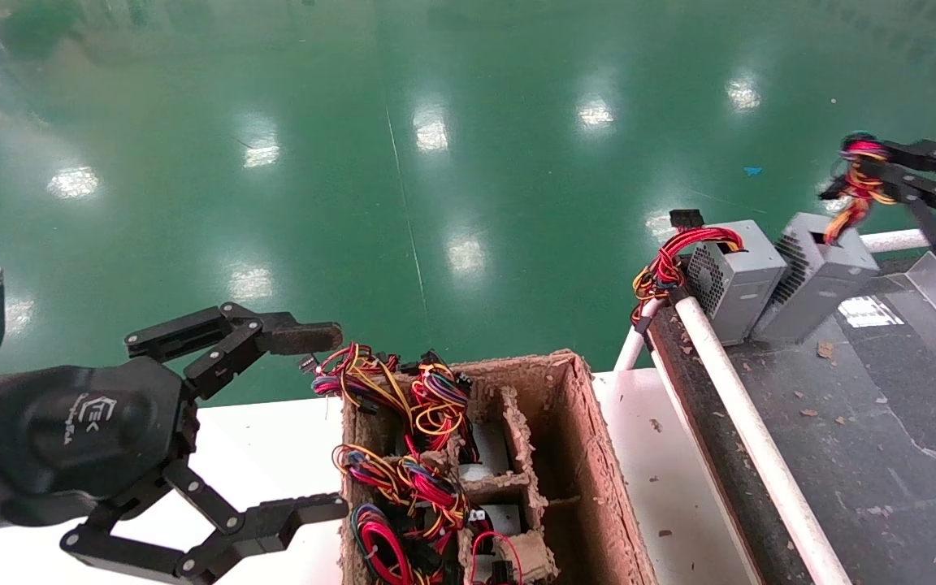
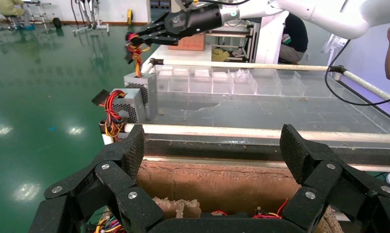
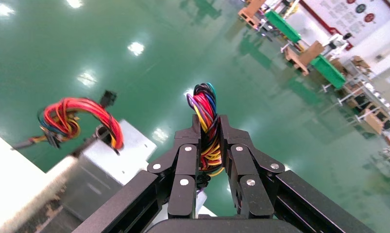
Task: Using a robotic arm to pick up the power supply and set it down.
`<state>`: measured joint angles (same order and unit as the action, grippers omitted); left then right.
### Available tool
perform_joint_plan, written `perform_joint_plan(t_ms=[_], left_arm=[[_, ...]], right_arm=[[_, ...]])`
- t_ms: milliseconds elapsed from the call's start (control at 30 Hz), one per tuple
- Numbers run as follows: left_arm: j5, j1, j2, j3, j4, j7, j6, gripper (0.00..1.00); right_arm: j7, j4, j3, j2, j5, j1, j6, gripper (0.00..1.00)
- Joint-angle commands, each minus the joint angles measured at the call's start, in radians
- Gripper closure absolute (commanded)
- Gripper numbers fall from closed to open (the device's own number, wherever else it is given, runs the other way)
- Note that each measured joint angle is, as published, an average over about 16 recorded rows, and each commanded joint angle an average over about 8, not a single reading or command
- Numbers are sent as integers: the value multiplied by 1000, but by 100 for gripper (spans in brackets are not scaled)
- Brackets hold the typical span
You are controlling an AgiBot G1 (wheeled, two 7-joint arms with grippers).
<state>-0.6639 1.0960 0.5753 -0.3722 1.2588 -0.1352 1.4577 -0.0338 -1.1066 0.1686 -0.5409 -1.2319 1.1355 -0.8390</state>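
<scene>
The power supply point(image 1: 821, 276) is a grey box with a slotted face. It sits tilted at the far corner of the dark belt point(image 1: 882, 422), and also shows in the left wrist view point(image 2: 143, 83). Its multicoloured wire bundle point(image 1: 856, 183) rises to my right gripper point(image 1: 862, 166), which is shut on the wires above the box. In the right wrist view the bundle point(image 3: 205, 104) is pinched between the fingers of that gripper point(image 3: 210, 124), and the box is hidden. My left gripper point(image 1: 334, 421) hangs open over the cardboard tray and holds nothing point(image 2: 212, 141).
A second grey box point(image 1: 732, 276) with a honeycomb grille and red wires stands just left of the power supply. The cardboard tray point(image 1: 598, 455) holds several wire bundles. A white rail point(image 1: 744, 422) edges the belt. Clear bins point(image 2: 222, 82) line its far side.
</scene>
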Motion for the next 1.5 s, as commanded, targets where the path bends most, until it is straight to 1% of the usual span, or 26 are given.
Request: perform_joint_plan(t_ms=[33, 267, 300, 567, 1000, 1267, 1500], left_arm=[[0, 0, 0, 0, 0, 0, 0, 0], [0, 0, 0, 0, 0, 0, 0, 0], [0, 0, 0, 0, 0, 0, 0, 0], [0, 0, 0, 0, 0, 0, 0, 0], [0, 0, 0, 0, 0, 0, 0, 0], [0, 0, 0, 0, 0, 0, 0, 0], [0, 0, 0, 0, 0, 0, 0, 0]], right_arm=[[13, 7, 28, -20, -26, 40, -10, 90], [20, 81, 84, -80, -89, 143, -32, 2], [19, 90, 88, -86, -94, 152, -33, 0], [16, 131, 100, -104, -98, 186, -60, 0], [51, 196, 106, -104, -52, 225, -161, 0], [80, 257, 57, -120, 65, 235, -231, 0], [97, 230, 50, -120, 124, 209, -280, 0]])
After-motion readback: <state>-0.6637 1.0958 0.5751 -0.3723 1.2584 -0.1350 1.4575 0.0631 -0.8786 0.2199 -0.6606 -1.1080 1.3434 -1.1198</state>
